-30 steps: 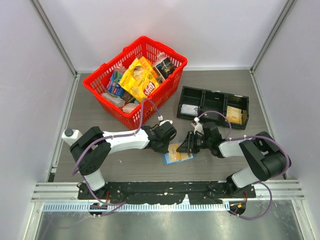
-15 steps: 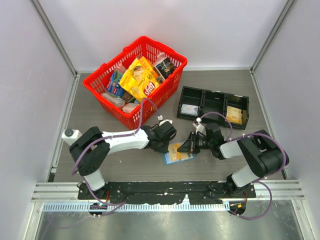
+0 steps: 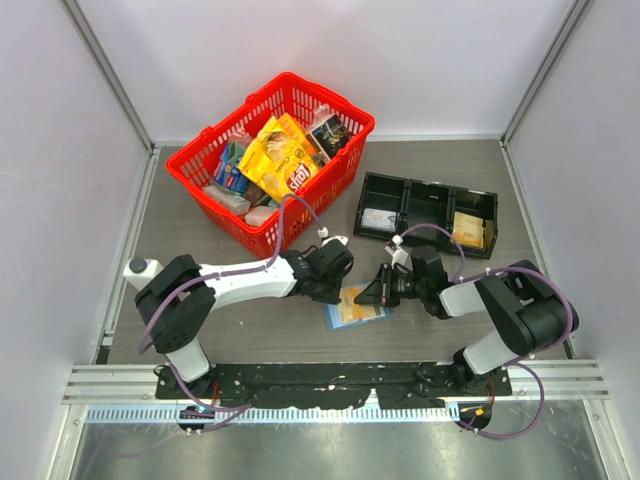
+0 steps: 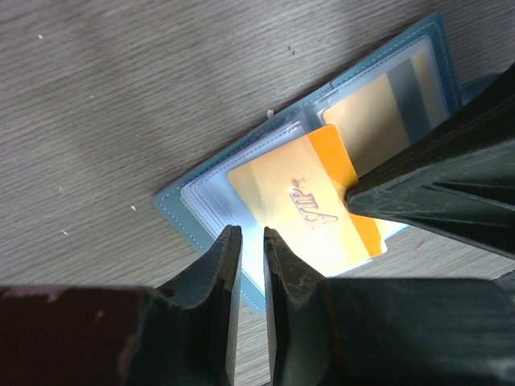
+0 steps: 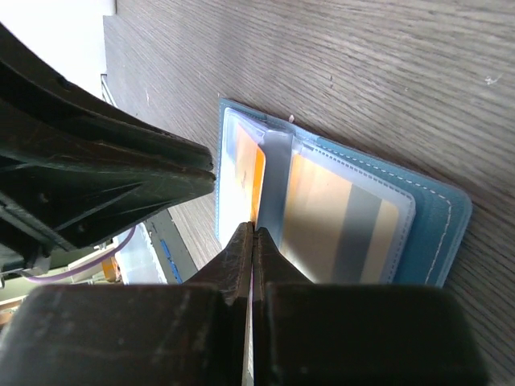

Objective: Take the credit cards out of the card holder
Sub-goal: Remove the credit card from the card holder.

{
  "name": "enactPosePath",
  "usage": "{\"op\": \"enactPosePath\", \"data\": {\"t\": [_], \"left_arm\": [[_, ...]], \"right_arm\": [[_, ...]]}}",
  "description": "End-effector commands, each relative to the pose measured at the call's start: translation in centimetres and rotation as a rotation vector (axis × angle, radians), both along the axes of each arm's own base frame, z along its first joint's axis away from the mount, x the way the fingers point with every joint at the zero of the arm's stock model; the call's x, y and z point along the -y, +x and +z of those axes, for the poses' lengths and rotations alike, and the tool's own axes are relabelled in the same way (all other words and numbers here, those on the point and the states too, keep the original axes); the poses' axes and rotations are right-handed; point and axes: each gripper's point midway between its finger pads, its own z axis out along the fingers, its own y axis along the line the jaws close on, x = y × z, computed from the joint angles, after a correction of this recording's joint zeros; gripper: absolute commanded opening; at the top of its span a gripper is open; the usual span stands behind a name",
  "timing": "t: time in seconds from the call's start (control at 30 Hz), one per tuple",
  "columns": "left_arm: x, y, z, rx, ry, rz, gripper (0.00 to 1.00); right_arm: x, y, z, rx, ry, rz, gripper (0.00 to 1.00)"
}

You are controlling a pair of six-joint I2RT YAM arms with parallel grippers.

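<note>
Tabletop [image 4: 121,80]: 1 card holder [image 5: 447,229] with 2 credit cards [image 4: 298,201]

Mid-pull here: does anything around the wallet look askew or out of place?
Yes: one orange-gold rectangular card sits tilted and partly out of its clear pocket in the open flat blue card holder, its edge apparently pinched by the shut right gripper. The tan card in the neighbouring pocket lies straight. Nothing else stands out.

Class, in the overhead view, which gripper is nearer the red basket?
Left. The left gripper is at the basket-side edge of the card holder, close to the red basket; the right gripper, shut on a credit card, is over the middle of the holder, farther off.
</note>
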Motion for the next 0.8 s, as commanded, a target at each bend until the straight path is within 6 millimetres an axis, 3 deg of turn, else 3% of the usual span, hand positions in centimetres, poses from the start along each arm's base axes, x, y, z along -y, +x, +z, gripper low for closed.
{"op": "enactPosePath", "data": {"t": [0.0,0.23,0.37,0.6,0.67,0.77], "left_arm": [[0.7,0.4,-0.7,-0.006,-0.002,-0.012,0.19],[0.0,-0.1,-2.8,-0.044,0.051,-0.02,0.14],[0.1,-0.1,-3.1,-0.052,0.059,-0.025,0.09],[-0.2,-0.3,-3.4,-0.061,0.074,-0.026,0.08],[-0.2,-0.3,-3.5,-0.06,0.076,-0.028,0.08],[-0.2,-0.3,-3.4,-0.058,0.078,-0.027,0.08]], "right_arm": [[-0.1,0.5,1.2,0.073,0.022,0.011,0.01],[-0.1,0.4,1.4,0.067,0.02,0.02,0.01],[-0.4,0.3,1.4,0.044,0.038,0.038,0.11],[-0.6,0.5,1.5,0.044,0.049,0.04,0.17],[-0.6,0.4,1.3,0.042,0.044,0.039,0.16],[-0.6,0.5,1.2,0.042,0.044,0.039,0.07]]}}
